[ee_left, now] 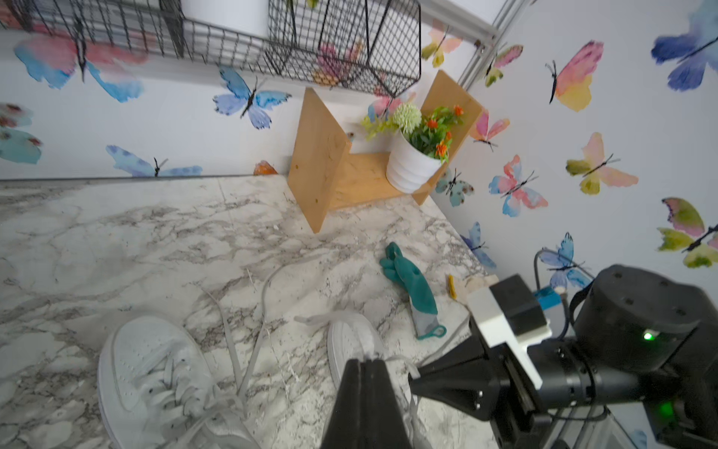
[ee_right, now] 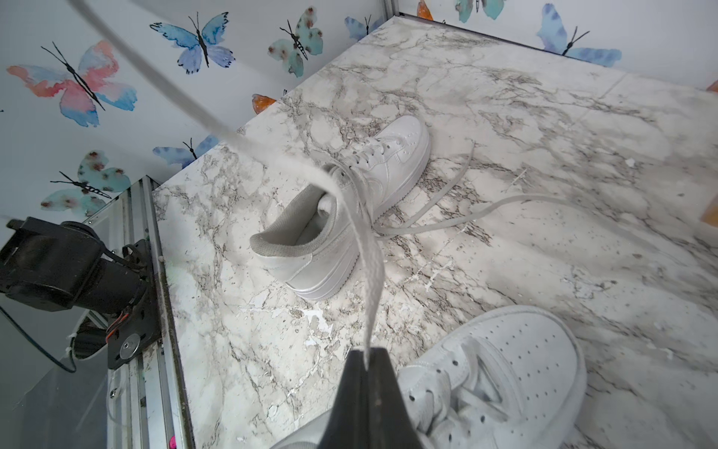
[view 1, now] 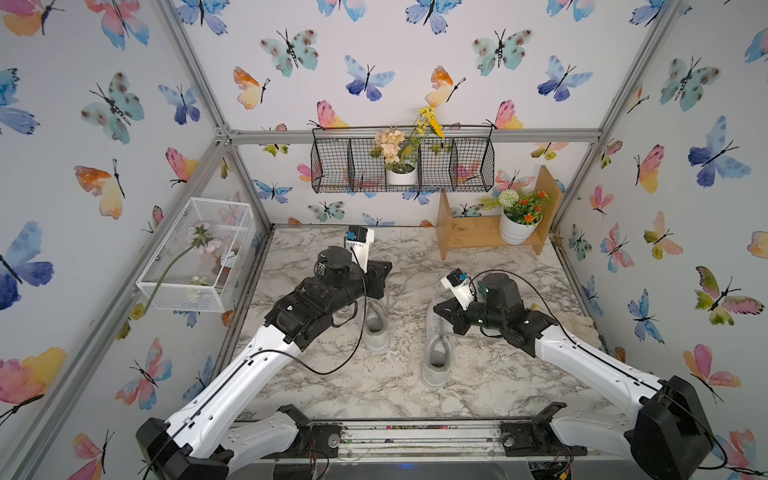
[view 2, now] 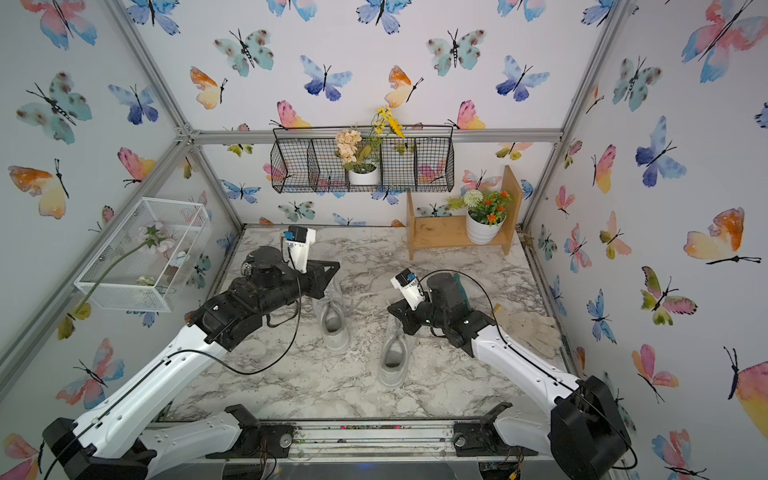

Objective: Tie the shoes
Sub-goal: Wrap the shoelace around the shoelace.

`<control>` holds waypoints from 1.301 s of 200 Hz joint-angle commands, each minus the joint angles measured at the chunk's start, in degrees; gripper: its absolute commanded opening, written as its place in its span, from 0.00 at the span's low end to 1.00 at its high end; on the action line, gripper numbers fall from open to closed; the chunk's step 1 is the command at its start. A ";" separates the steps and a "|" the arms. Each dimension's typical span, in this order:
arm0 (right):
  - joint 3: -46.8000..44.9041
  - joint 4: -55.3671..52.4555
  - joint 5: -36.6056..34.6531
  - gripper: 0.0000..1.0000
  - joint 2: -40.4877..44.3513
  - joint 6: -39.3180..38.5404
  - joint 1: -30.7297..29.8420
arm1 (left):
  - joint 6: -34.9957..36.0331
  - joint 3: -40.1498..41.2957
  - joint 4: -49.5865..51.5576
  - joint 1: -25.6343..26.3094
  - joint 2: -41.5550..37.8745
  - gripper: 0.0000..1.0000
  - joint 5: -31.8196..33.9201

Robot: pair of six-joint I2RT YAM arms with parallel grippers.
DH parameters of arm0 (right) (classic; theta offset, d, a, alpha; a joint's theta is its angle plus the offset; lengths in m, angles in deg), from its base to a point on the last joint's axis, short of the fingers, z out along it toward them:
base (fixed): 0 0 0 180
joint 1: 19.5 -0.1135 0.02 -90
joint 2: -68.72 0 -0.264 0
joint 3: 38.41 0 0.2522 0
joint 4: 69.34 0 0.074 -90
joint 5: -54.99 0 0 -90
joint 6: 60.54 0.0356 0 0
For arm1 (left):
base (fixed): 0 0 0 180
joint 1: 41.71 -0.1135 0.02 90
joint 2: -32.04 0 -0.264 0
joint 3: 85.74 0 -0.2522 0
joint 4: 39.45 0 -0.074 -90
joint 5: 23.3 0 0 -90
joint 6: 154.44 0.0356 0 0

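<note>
Shoes (view 1: 436, 357) on tbl (view 1: 374, 390), flwr pot (view 1: 401, 176) in basket (view 1: 332, 166)

marble-patterned table (view 1: 340, 386): a wooden shelf (view 1: 469, 237) stands at its back. well in front of the shelf, left shoe (view 1: 376, 332) beside right shoe (view 1: 436, 357), laces (ee_right: 485, 210) trailing on the marble. nearer the shelf lie a teal glove (ee_left: 415, 287) and a pale glove (view 2: 532, 328).

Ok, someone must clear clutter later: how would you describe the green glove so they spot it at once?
Start at the wooden shelf in the marble table's far right corner. On the tabletop in front of it, past the right shoe's toe, lies the teal-green glove. Its colour and grey cuff set it apart from the cream glove by the right wall.
</note>
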 commanded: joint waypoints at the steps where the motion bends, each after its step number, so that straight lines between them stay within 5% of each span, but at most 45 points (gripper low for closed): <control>1: -0.53 -0.54 -3.46 0.02 1.55 2.16 -0.22 | -3.17 6.79 4.57 5.02 -2.06 0.00 4.67; 20: -0.85 -2.15 -4.07 0.02 2.26 1.52 -0.22 | -8.19 13.32 3.84 7.97 -3.49 0.00 5.24; 54: -1.49 -3.34 -4.55 0.02 2.46 0.97 -0.22 | -11.40 16.94 3.79 8.40 -4.68 0.44 6.55; 79: -1.23 -3.78 -4.71 0.02 2.26 1.04 -0.22 | -10.15 12.92 7.78 8.37 -4.96 0.58 12.48; 120: -0.79 -3.99 -3.79 0.02 1.77 1.13 -0.22 | -6.75 9.68 -1.84 8.38 -1.71 0.60 4.84; 185: -0.35 -4.30 -3.54 0.02 1.32 2.25 -0.22 | -8.59 -1.82 -6.71 6.79 17.80 0.57 -6.86; 260: -0.82 -3.47 -3.24 0.02 1.22 3.86 -0.22 | -16.24 2.27 -17.74 4.42 24.73 0.48 -20.39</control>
